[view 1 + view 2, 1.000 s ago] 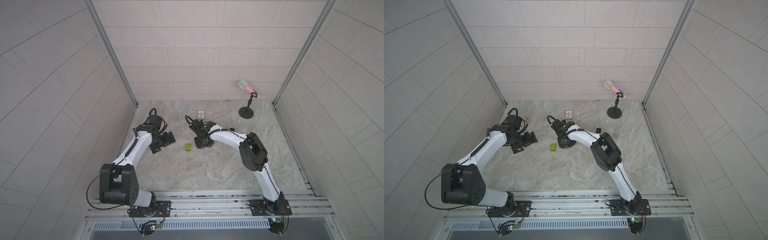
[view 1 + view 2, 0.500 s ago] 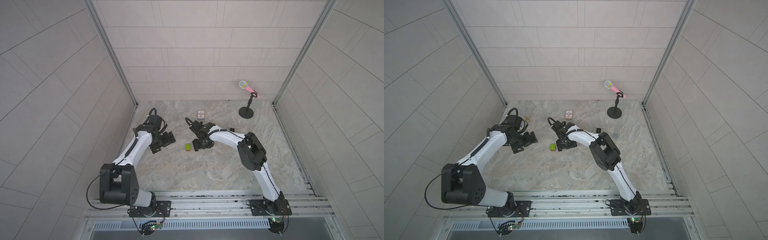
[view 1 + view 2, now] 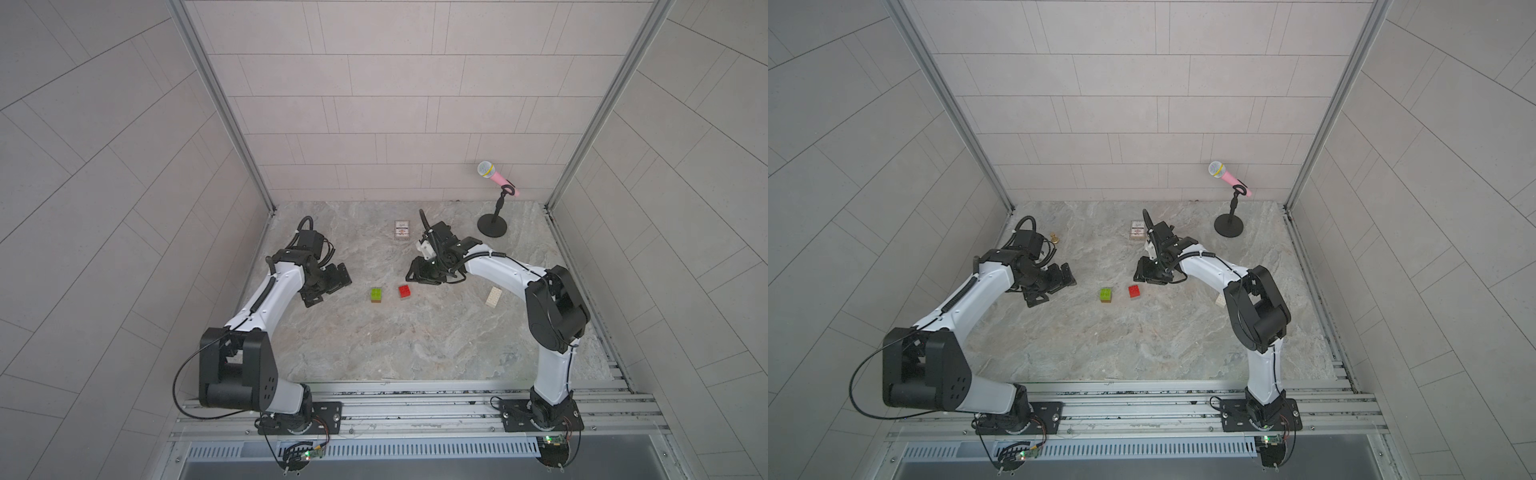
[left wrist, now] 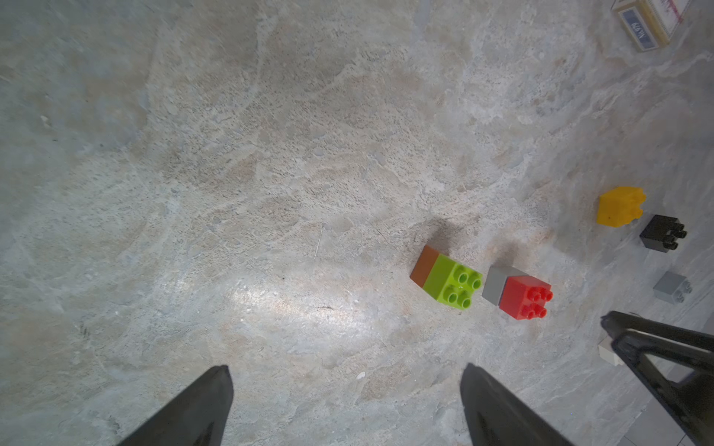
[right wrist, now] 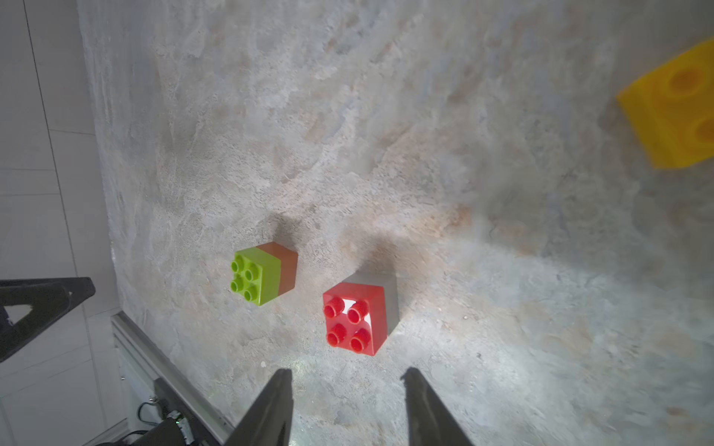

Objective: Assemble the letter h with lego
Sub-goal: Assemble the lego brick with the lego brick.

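Observation:
The lego lies in separate pieces and the letter h is out of view. A lime green brick on a brown one [image 3: 376, 295] [image 3: 1106, 295] [image 4: 448, 280] [image 5: 262, 276] stands mid-table. Just to its right stands a red brick on a grey one [image 3: 404, 291] [image 3: 1134, 291] [image 4: 519, 293] [image 5: 357, 316]. My right gripper [image 3: 417, 274] [image 5: 348, 371] hovers open just behind the red stack, holding nothing. My left gripper [image 3: 328, 289] [image 4: 345, 368] is wide open and empty, left of the green stack. A white brick [image 3: 493, 296] lies under my right forearm.
Loose yellow [image 4: 620, 206], black [image 4: 660, 233] and grey [image 4: 670, 286] bricks lie beyond the red stack, under my right wrist. A printed card box [image 3: 402, 229] lies at the back. A brass pawn [image 3: 1054, 238] sits behind my left wrist. A microphone stand [image 3: 492, 226] occupies the back right corner.
My right gripper has drawn back from over the red-on-grey stack, which now stands uncovered on the table. The left arm and the green stack have not moved.

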`<state>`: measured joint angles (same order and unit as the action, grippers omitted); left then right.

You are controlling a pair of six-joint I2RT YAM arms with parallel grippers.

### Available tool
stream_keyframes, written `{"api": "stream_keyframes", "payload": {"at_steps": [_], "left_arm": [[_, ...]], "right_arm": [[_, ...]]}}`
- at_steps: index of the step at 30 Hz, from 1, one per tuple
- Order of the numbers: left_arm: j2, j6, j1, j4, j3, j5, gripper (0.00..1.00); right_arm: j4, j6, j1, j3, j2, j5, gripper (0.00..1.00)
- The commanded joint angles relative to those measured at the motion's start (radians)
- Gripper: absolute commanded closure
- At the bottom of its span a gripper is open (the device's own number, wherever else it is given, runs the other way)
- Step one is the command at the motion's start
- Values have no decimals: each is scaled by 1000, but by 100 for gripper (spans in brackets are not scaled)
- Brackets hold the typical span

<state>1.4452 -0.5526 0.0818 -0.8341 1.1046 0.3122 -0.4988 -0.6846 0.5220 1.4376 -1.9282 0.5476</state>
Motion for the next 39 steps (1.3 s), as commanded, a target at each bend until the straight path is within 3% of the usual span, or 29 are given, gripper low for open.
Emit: {"api": "stream_keyframes", "payload": {"at_steps": [1, 4, 9, 19, 29, 39], "left_arm": [[-19, 2, 7, -1, -12, 11, 0], [-16, 5, 7, 5, -14, 23, 0], [-13, 10, 19, 15, -18, 41, 0], [-7, 11, 23, 18, -19, 50, 0], [-2, 13, 27, 23, -20, 58, 0], [-3, 12, 30, 21, -21, 51, 0]], "right_arm": [[98, -44, -2, -13, -31, 145, 62], [144, -69, 0, -12, -46, 193, 76], [175, -91, 0, -18, -53, 205, 87], [150, -83, -9, -13, -151, 184, 93], [29, -28, -2, -6, -163, 35, 96], [137, -56, 71, -175, -183, -80, 95]]}}
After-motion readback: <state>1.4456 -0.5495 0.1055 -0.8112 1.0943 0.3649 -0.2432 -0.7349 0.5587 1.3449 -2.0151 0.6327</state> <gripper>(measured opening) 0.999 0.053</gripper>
